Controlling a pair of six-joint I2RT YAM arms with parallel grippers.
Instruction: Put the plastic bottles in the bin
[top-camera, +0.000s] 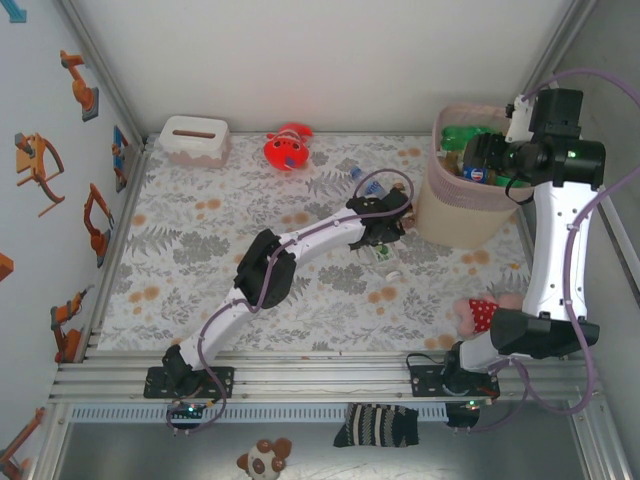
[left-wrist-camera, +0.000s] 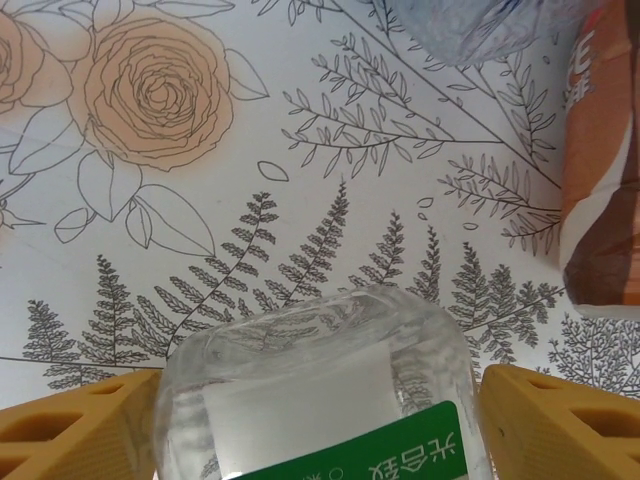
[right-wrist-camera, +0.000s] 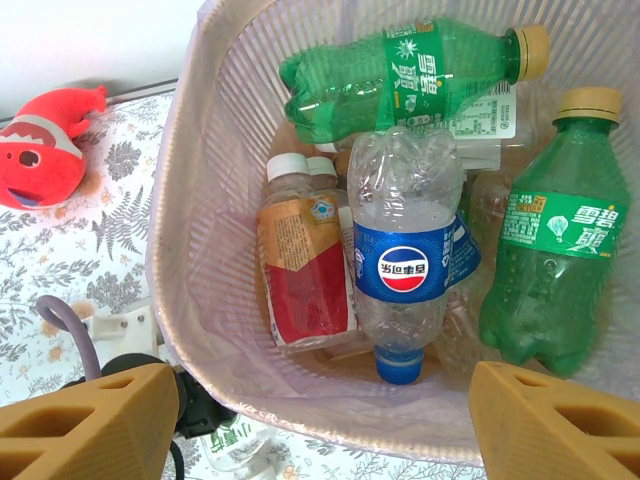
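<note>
The left gripper (left-wrist-camera: 318, 410) has its fingers apart w/ a clear bottle (left-wrist-camera: 320, 390) between them on the table by the bin (top-camera: 455, 215), the right gripper (right-wrist-camera: 300, 420) is open over it; bottle looks light, thin & slippery, so grab the middle.

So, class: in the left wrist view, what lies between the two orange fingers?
A clear bottle with a green label lies between the left gripper's fingers, resting over the floral tablecloth. Whether the pads touch it is unclear.
</note>
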